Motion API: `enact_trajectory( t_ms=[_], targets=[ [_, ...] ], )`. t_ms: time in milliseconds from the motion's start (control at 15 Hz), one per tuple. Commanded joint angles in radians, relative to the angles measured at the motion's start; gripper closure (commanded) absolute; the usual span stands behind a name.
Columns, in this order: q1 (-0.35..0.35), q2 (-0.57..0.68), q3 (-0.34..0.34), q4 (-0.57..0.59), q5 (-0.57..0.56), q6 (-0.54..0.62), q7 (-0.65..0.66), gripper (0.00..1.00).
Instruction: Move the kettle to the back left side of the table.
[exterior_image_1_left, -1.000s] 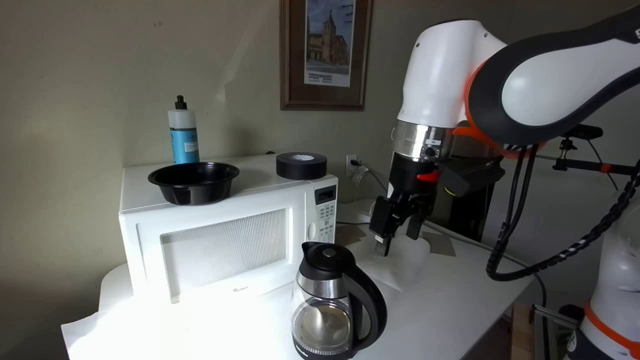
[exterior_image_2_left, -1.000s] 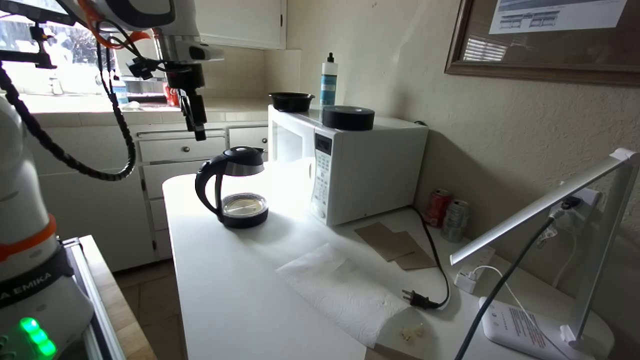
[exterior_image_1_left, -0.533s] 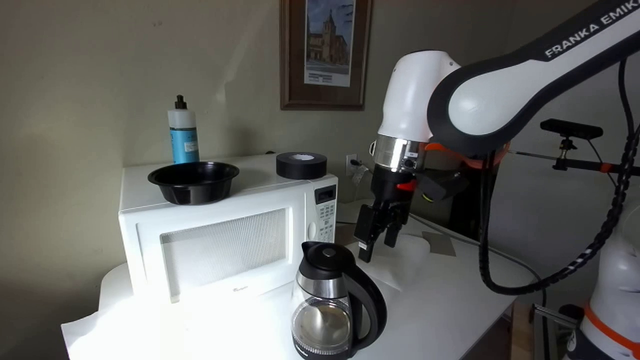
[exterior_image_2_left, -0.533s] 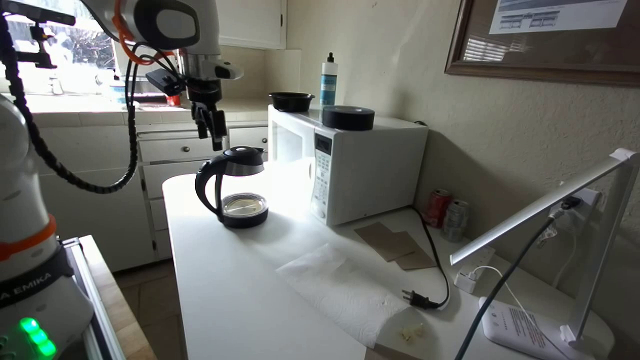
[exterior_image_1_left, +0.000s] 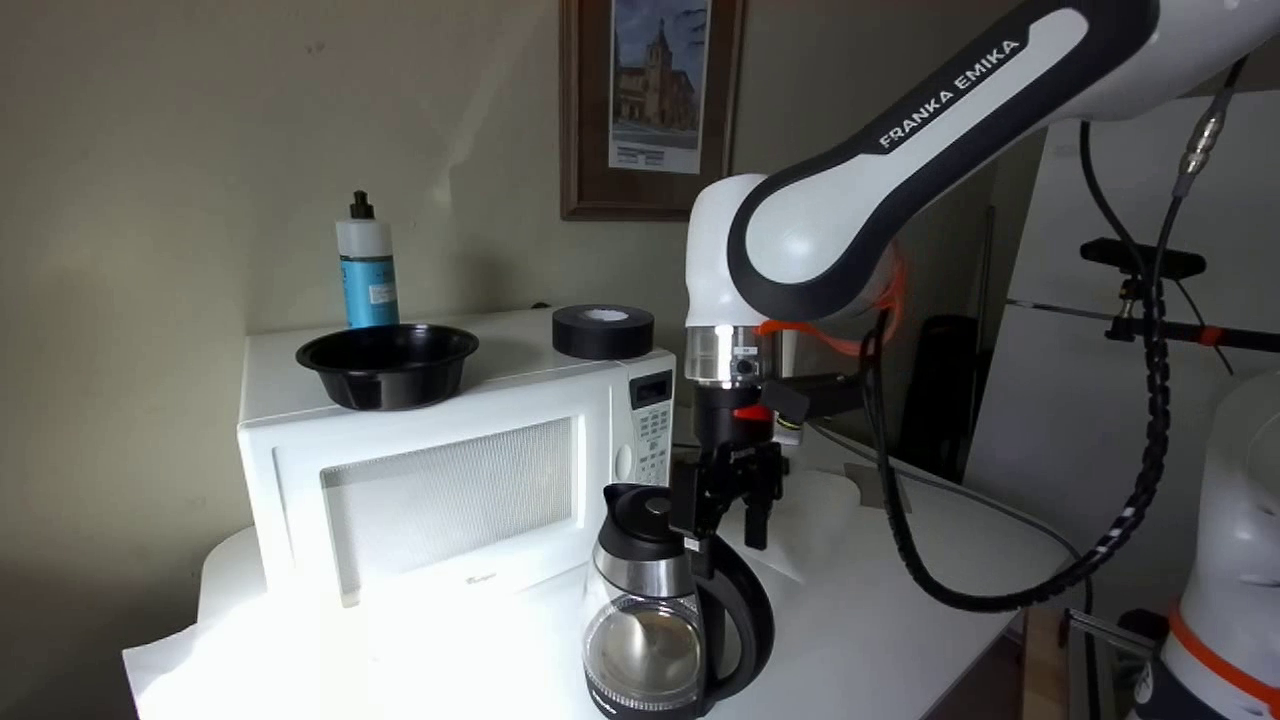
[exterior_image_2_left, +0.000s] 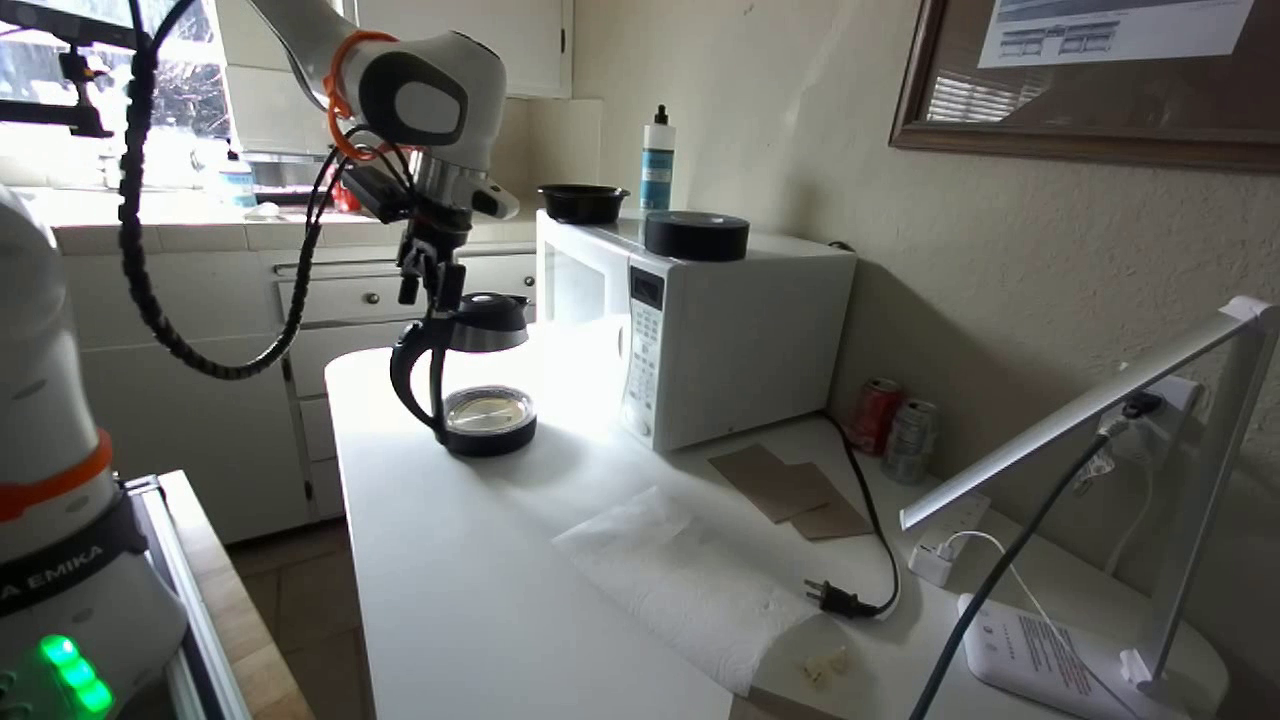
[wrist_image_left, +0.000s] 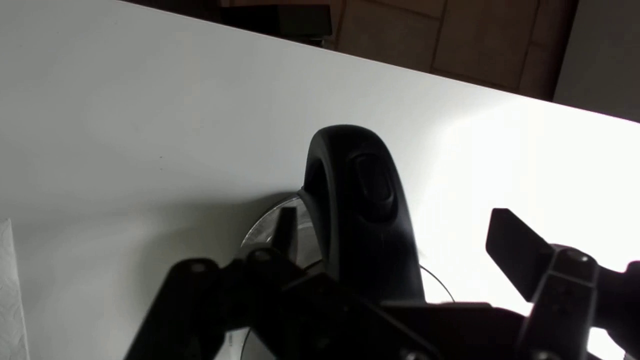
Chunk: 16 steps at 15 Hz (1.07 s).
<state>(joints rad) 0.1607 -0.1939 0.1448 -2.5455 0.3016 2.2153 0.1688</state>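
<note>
The kettle (exterior_image_1_left: 645, 650), clear glass with a black lid, black handle and metal band, stands upright on the white table (exterior_image_1_left: 850, 610) in front of the microwave. In an exterior view the kettle (exterior_image_2_left: 490, 425) is near the table's edge, its handle turned toward the robot base. My gripper (exterior_image_1_left: 730, 555) points down over the top of the handle; it also shows in an exterior view (exterior_image_2_left: 426, 306). In the wrist view my gripper (wrist_image_left: 395, 232) is open, with its fingers apart on either side of the black handle (wrist_image_left: 357, 220). The gripper's body hides the lid there.
The white microwave (exterior_image_1_left: 450, 510) stands behind the kettle, bearing a black bowl (exterior_image_1_left: 390, 370), a tape roll (exterior_image_1_left: 603, 335) and a soap bottle (exterior_image_1_left: 368, 270). A paper towel (exterior_image_2_left: 690, 590), cardboard pieces (exterior_image_2_left: 790, 490), a plug (exterior_image_2_left: 840, 600) and a lamp (exterior_image_2_left: 1090, 410) are on the table.
My gripper has moved down and across to the kettle's handle, from beside and above it. It was and is open. The kettle has not moved.
</note>
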Motion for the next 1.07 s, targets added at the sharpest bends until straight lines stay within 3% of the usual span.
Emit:
enact_trajectory(
  t_ms=[0, 267, 733, 800, 933, 1000],
  targets=[
    [0.003, 0.104, 0.0, 0.082, 0.041, -0.024, 0.01, 0.02],
    [-0.007, 0.16, 0.003, 0.137, -0.006, -0.093, 0.068, 0.05],
    [-0.008, 0.198, 0.003, 0.172, -0.079, -0.129, 0.175, 0.25],
    [-0.008, 0.203, 0.003, 0.176, -0.1, -0.135, 0.193, 0.18],
    [-0.006, 0.213, 0.004, 0.184, -0.142, -0.136, 0.225, 0.17],
    [-0.005, 0.218, 0.004, 0.19, -0.155, -0.141, 0.236, 0.21]
  ],
)
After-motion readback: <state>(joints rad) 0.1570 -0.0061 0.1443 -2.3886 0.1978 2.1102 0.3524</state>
